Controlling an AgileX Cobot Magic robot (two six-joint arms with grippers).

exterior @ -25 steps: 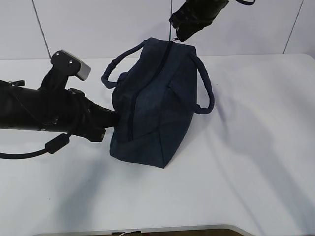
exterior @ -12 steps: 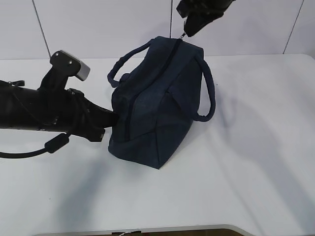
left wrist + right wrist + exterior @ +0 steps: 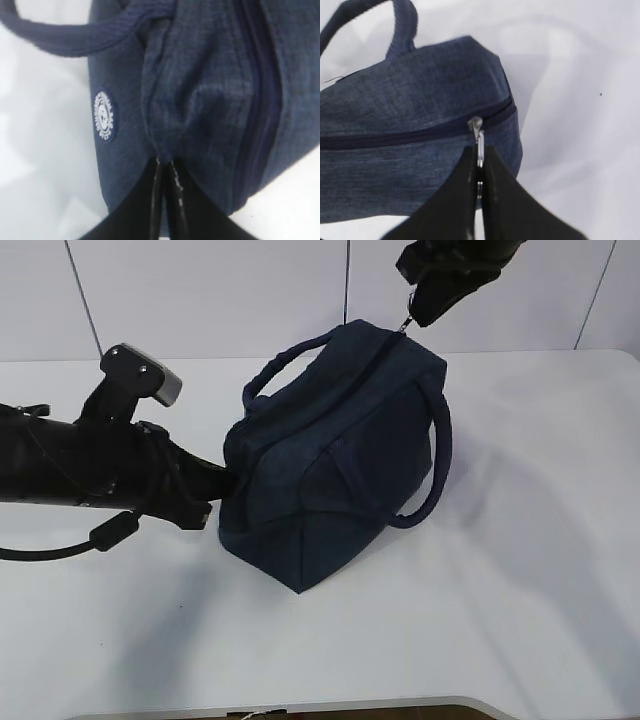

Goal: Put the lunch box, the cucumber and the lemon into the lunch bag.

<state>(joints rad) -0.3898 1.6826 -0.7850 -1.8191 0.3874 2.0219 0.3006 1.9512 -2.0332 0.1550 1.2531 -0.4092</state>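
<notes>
On the worktop, exterior view:
- Lunch bag position: the lunch bag (image 3: 335, 455) sits mid-worktop (image 3: 540, 570), tilted, one end raised toward the right arm.
- Left end effector: the left end effector (image 3: 222, 485) meets the bag's near end above the worktop; its jaws are hidden by fabric in this view.
- Right end effector: the right end effector (image 3: 412, 320) hangs above the far top corner, with a thin metal pull (image 3: 407, 324) running down to the bag.
- Zipper: the zipper (image 3: 330, 405) reads as a dark closed line along the top.
- Other task items: lunch box, cucumber and lemon are not in view (they may be inside the bag or off camera; this cannot be determined).

Left wrist view:
- Grip state: jaws pressed together on a pinch of navy fabric at the bag's end panel, beside a round white logo patch (image 3: 103, 115).
- Function, judged: anchoring the bag against the opposing pull.

Right wrist view:
- Grip state: jaws clamped on the silver ring pull (image 3: 479, 145); the slider sits at the zipper's end, near the bag corner.
- Zipper track: closed along the whole visible length.

Progress, judged:
- Done: both holds are established for working the zipper.
- Open question: whether the bag is sealed after loading or not yet opened cannot be determined.
</notes>
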